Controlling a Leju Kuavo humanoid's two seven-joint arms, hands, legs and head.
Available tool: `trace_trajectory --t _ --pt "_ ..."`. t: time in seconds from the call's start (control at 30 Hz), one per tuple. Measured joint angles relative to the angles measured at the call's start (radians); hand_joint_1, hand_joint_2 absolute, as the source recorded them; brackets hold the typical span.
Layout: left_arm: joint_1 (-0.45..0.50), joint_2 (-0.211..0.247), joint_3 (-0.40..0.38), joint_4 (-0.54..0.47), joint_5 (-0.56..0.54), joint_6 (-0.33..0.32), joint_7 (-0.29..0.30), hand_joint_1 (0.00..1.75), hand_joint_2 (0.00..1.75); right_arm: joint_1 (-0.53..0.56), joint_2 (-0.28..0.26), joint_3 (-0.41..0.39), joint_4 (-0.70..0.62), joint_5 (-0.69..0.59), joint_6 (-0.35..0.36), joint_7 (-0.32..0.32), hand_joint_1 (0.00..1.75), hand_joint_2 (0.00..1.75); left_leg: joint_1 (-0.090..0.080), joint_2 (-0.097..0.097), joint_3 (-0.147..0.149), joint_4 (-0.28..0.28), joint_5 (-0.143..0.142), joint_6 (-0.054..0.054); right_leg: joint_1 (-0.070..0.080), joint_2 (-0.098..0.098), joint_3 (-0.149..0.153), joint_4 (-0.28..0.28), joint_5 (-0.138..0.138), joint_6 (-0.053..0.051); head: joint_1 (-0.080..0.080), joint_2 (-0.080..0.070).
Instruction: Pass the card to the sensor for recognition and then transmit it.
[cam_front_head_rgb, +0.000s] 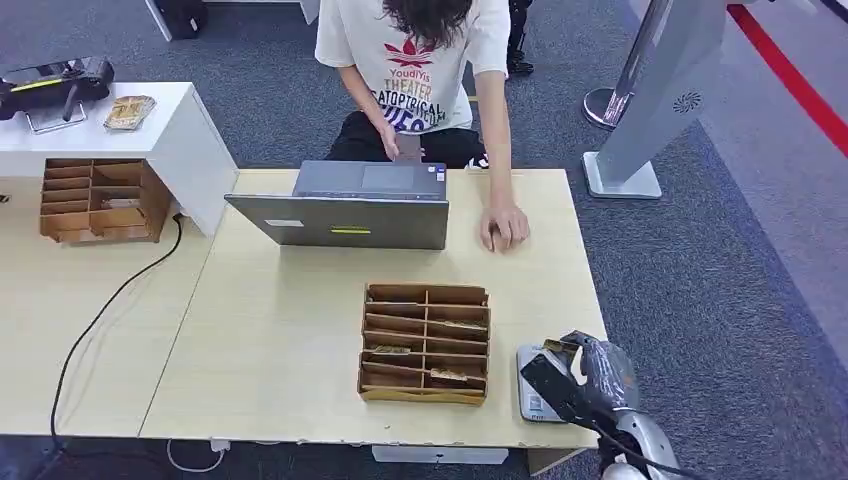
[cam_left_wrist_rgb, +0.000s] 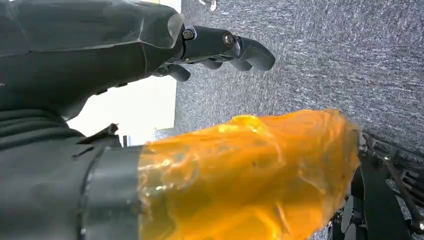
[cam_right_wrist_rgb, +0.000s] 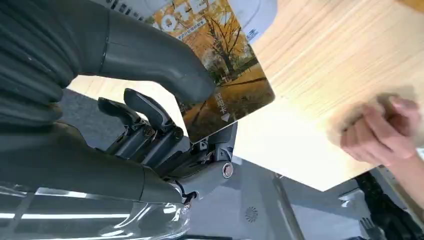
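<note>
The right hand (cam_front_head_rgb: 590, 375) is positioned over the near right corner of the tabletop (cam_front_head_rgb: 290, 330), directly above the grey sensor (cam_front_head_rgb: 531, 398) that lies flat there. The hand pinches the card (cam_right_wrist_rgb: 220, 70) between the thick thumb and the darker fingers (cam_right_wrist_rgb: 150, 117); in the right wrist view the thumb lies across the printed face, which shows an autumn tree scene in yellow and orange. In the head view the card appears as a dark slab whose long axis runs diagonally, from the hand away from the near edge and left, with one end over the sensor. Whether the card touches the sensor cannot be told.

The left hand (cam_left_wrist_rgb: 220, 47) holds nothing; its fingers are apart and only slightly curled, over grey carpet beside the pale tabletop edge.

A brown cardboard divider tray (cam_front_head_rgb: 425, 342) sits just left of the sensor, near the near edge. A grey laptop (cam_front_head_rgb: 345, 208) stands at the far edge. A person's hand (cam_front_head_rgb: 505, 226) rests on the tabletop toward the far right corner
</note>
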Motion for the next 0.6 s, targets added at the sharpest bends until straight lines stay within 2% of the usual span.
trace_trajectory --t 0.6 --pt "0.0 0.0 0.0 0.0 0.0 -0.001 0.001 0.0 0.0 -0.014 -0.001 0.0 0.022 0.04 0.001 0.022 1.75 1.75 0.0 0.0 0.0 0.0 0.0 0.0 0.0 0.0 0.0 0.0 0.0 0.0 0.0 0.0"
